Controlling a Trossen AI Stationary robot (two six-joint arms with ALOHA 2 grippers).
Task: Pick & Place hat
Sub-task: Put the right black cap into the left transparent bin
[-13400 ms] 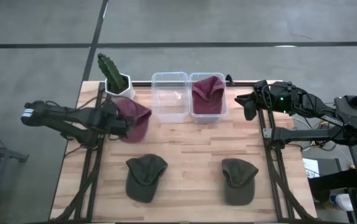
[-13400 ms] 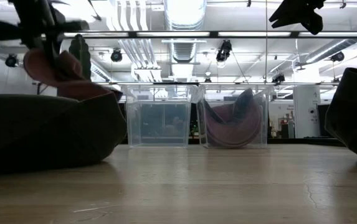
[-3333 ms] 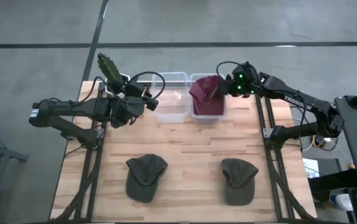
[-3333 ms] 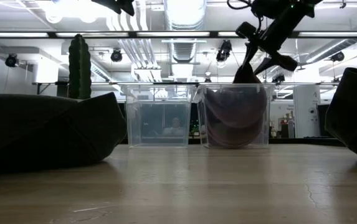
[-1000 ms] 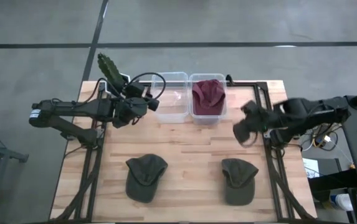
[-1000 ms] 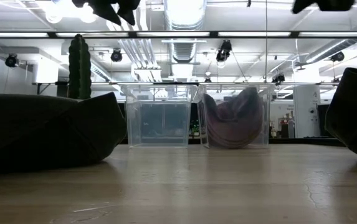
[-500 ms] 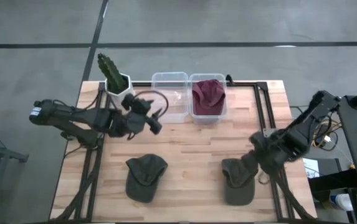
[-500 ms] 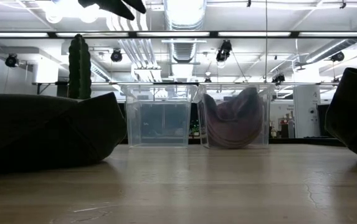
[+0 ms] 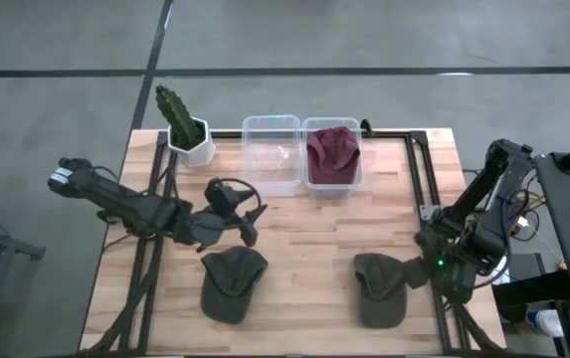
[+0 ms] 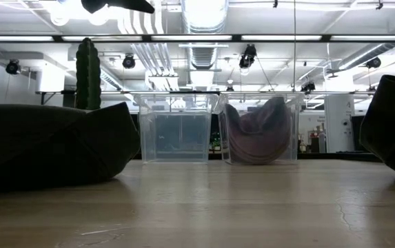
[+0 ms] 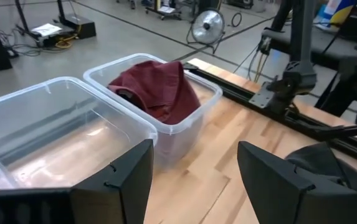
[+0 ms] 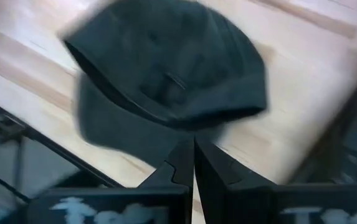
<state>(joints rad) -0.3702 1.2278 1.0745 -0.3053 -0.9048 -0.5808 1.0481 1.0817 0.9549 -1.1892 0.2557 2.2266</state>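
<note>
On the table (image 9: 294, 224) two dark green hats are not yet sorted, and two red hats lie already in the right clear bin (image 9: 356, 179), at about 12 o'clock of the table. The left clear bin (image 9: 271, 179) beside it holds no hat.

The right gripper (image 9: 416, 270) hangs just beside the right green hat (image 9: 381, 288), at the hat's 2 o'clock side, and its two fingers are pressed together with nothing between them. In the right wrist view the same hat (image 12: 172, 93) lies straight ahead of the closed fingers, very near. So I judge this hat belongs to the right arm, and the fingers must first part before they can take it.

The left gripper (image 9: 248, 221) is above the table at 12 o'clock from the left green hat (image 9: 232, 283), near it but apart. Its fingers (image 11: 121, 180) stand apart and hold nothing. In the high view this hat's long axis runs roughly from 12 to 6 o'clock. The left arm is clearly the nearer one to it.
</note>
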